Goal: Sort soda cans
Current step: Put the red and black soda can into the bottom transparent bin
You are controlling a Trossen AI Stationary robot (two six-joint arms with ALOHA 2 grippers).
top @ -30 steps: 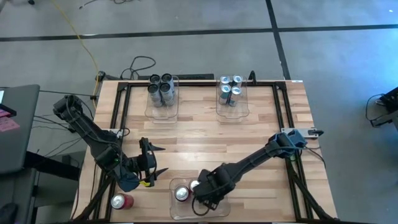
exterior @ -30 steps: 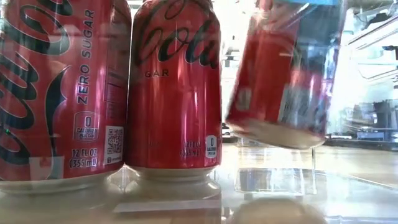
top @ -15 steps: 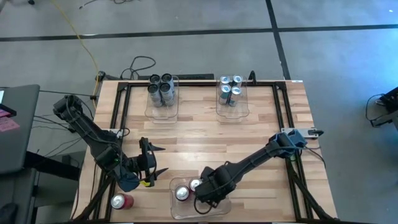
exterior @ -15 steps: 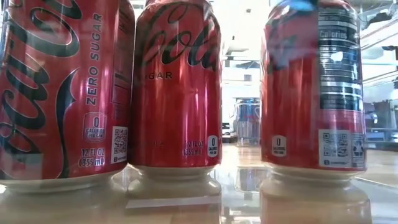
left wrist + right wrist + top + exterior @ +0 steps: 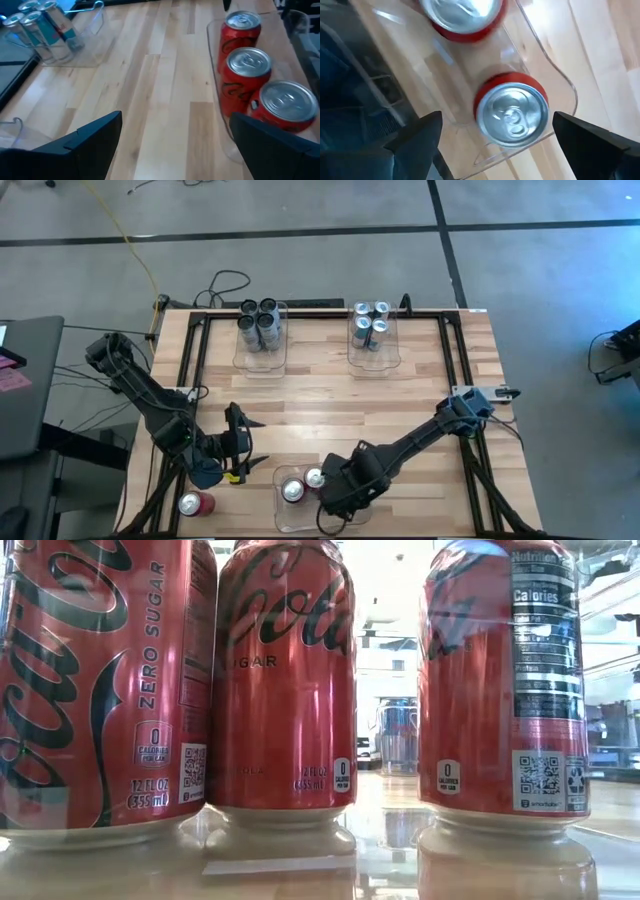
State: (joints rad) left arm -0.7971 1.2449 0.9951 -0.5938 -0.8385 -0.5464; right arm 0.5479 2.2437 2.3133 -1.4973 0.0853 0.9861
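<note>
Now, table: two far bins hold dark and silver cans, sorted.
Near bin: three red cans upright.
Right claw: spread wide, empty, directly above newest red can, clear of it.
Left claw: spread wide, empty.
Loose red can: upright at the table's near left corner, nearer the left claw.

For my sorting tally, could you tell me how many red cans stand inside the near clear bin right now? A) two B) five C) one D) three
D: the left wrist view shows three red cans upright in the near clear bin.
</note>
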